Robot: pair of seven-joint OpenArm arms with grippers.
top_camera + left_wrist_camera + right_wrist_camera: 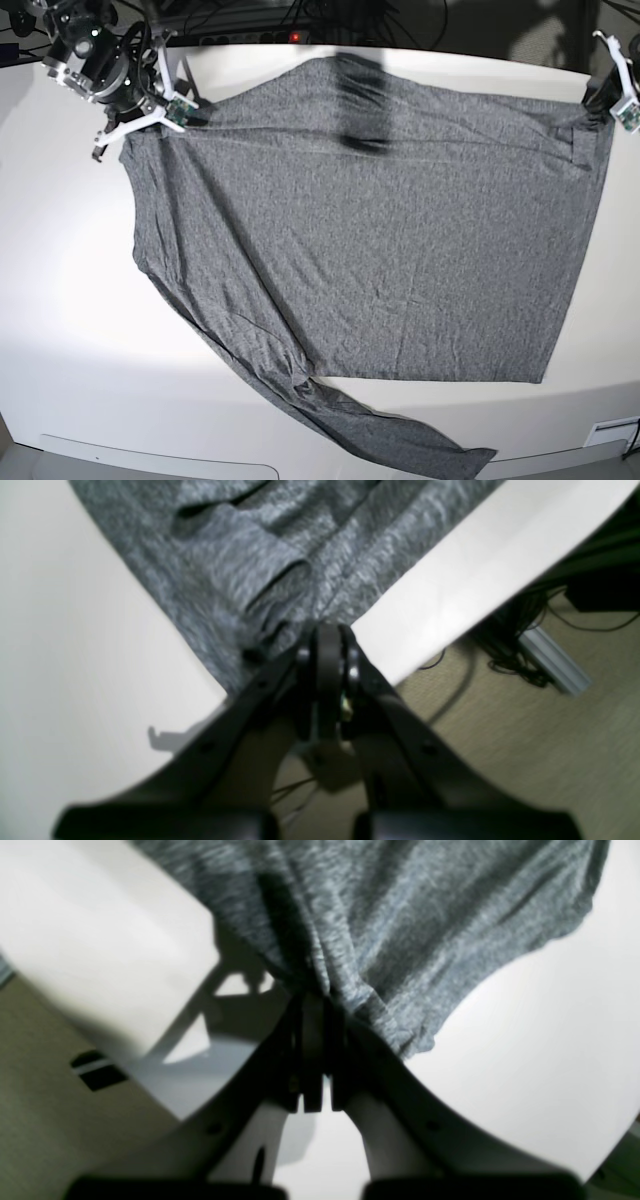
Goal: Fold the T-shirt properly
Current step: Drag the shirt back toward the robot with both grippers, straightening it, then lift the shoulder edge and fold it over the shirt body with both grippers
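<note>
The heather-grey T-shirt (pixel 370 230) lies with its front part on the white table (pixel 70 300) and its back edge held up by both my grippers, with one long sleeve (pixel 400 440) trailing toward the front edge. My right gripper (pixel 190 113) sits at the shirt's far left corner. In the right wrist view it (pixel 312 1000) is shut on a bunched edge of the grey cloth (pixel 400 925). My left gripper (pixel 598 100) is at the far right corner. The left wrist view shows it (pixel 327 630) pinched shut on the T-shirt (pixel 240 565) close to the table's edge.
Black cables and a power strip (pixel 290 35) run behind the table's back edge. In the left wrist view the beige floor (pixel 525 740), a tangle of cables (pixel 520 645) and a grey bar (pixel 555 662) lie beyond the table's edge.
</note>
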